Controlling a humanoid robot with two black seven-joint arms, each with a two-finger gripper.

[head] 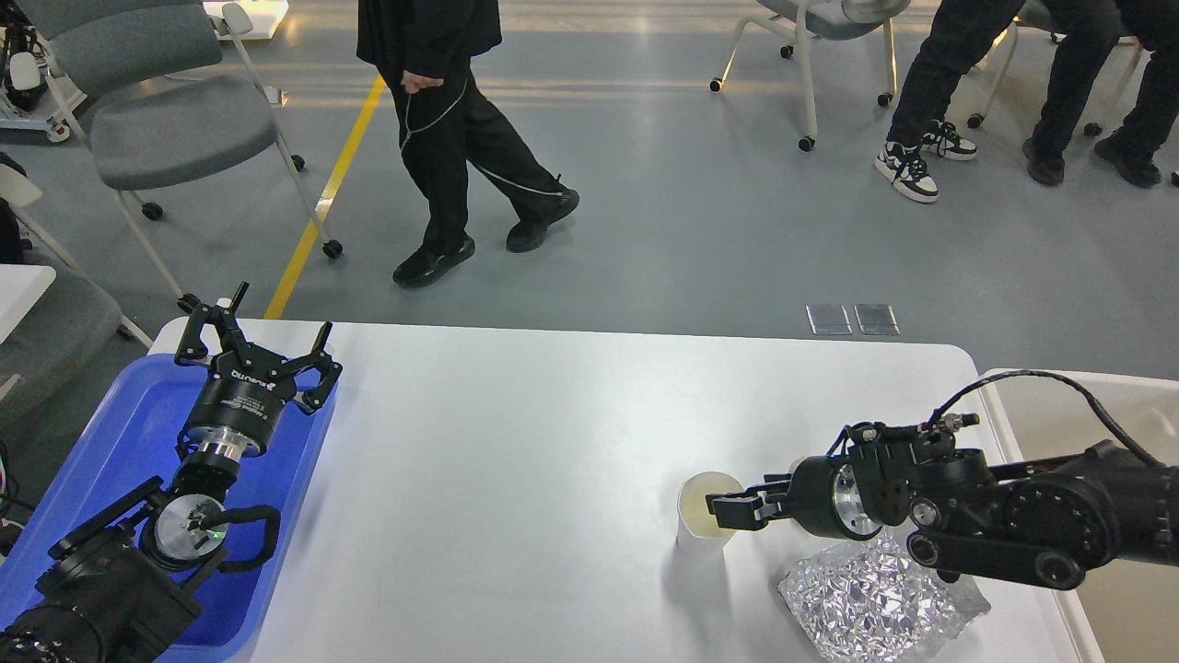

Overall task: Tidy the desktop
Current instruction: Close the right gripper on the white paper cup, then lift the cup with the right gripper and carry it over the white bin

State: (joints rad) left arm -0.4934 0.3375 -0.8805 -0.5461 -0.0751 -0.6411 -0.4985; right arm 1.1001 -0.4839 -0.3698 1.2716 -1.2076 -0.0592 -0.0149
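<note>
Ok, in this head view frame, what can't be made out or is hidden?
- Right gripper: its dark fingers overlap the small white paper cup, so grip or mere touch cannot be told.
- Cup contents: too small to tell.
- Crinkled silver foil bag: its upper edge is hidden by the right arm.
- Blue plastic tray: mostly covered by the left arm, cut by the left edge.
- Beige bin: cut by the right edge, inside unseen.

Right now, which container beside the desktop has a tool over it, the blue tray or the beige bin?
The blue tray at the desktop's left end: the open left tool hangs over it. The beige bin has none.
</note>
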